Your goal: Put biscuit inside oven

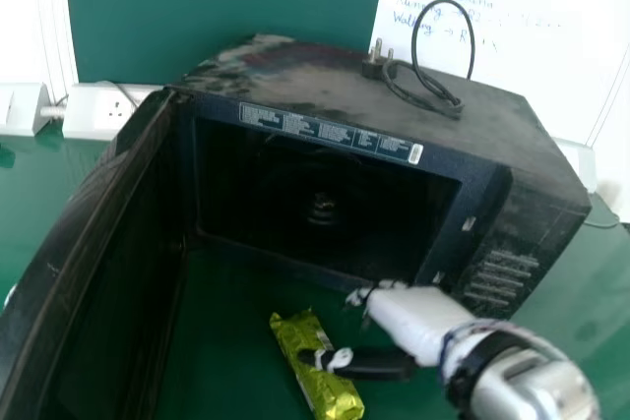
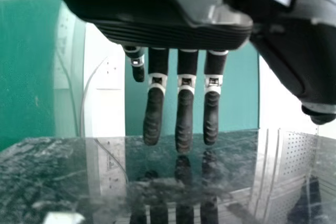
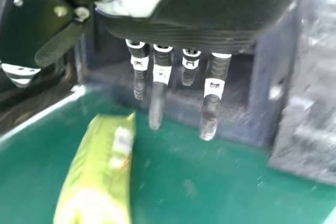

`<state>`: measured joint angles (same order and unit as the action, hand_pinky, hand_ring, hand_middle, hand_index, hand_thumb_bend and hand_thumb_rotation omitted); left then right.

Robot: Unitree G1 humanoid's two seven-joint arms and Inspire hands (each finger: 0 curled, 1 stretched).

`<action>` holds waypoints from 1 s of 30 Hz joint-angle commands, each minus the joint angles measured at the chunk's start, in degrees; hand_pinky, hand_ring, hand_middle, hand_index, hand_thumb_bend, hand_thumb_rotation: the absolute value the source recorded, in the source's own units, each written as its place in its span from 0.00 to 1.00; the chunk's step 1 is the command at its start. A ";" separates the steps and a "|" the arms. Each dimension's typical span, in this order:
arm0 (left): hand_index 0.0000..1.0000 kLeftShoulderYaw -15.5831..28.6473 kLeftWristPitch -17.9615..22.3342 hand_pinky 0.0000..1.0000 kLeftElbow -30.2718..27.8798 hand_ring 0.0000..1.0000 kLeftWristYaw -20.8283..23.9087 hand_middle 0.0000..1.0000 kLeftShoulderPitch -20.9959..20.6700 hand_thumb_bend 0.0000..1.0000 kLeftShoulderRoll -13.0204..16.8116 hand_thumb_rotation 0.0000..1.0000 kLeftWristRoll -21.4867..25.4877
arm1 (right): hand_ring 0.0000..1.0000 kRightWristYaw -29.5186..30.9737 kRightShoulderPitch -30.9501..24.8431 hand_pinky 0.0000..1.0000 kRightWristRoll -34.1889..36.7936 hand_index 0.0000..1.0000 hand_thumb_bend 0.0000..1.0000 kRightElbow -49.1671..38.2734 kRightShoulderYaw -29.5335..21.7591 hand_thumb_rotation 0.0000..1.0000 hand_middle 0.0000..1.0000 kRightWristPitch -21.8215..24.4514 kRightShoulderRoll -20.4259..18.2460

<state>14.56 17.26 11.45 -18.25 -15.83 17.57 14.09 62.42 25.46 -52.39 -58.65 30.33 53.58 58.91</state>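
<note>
Over the green table, my right hand is just in front of the oven, clear of the yellow-green biscuit packet. The packet lies on the table in front of the oven opening, beside the open door. In the right wrist view the fingers of my right hand are straight, with the biscuit packet apart from them and the oven front behind. My left hand hangs with straight fingers above a dark glossy surface in the left wrist view.
The oven's swung-out door stands along the left of the packet. A black cable with its plug lies on the oven top. Behind are a white socket box and a whiteboard. The green tabletop extends right of the oven.
</note>
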 commanded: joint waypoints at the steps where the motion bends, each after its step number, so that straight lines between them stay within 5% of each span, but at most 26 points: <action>1: 0.49 -0.31 0.31 0.23 -0.09 0.31 0.04 0.39 -0.17 0.51 -0.36 0.06 -0.13 | 0.62 3.13 0.30 0.36 -6.18 0.90 1.00 1.44 1.84 0.73 0.75 -1.73 -3.86; 8: 0.49 -0.35 0.12 0.23 -0.19 0.31 -0.32 0.39 -0.17 0.51 -0.54 0.06 0.33 | 0.72 11.55 -3.92 0.42 -20.42 0.92 1.00 3.89 0.08 0.76 0.84 -10.00 -16.71; 17: 0.49 -0.20 0.26 0.23 -0.04 0.31 -0.24 0.39 -0.10 0.51 -0.50 0.06 0.15 | 0.77 18.05 -9.88 0.52 -30.44 0.93 1.00 5.36 -6.26 0.73 0.89 -21.79 -31.52; 30: 0.49 -0.23 -1.24 0.23 -1.79 0.31 -0.16 0.38 0.23 0.51 -0.20 0.05 0.41 | 0.78 22.07 -13.07 0.54 -34.84 0.92 0.95 4.96 -15.83 0.72 0.89 -36.46 -42.32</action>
<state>14.47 16.37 10.66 -18.49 -16.01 17.23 14.63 83.74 13.13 -87.12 -53.11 15.79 18.15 17.57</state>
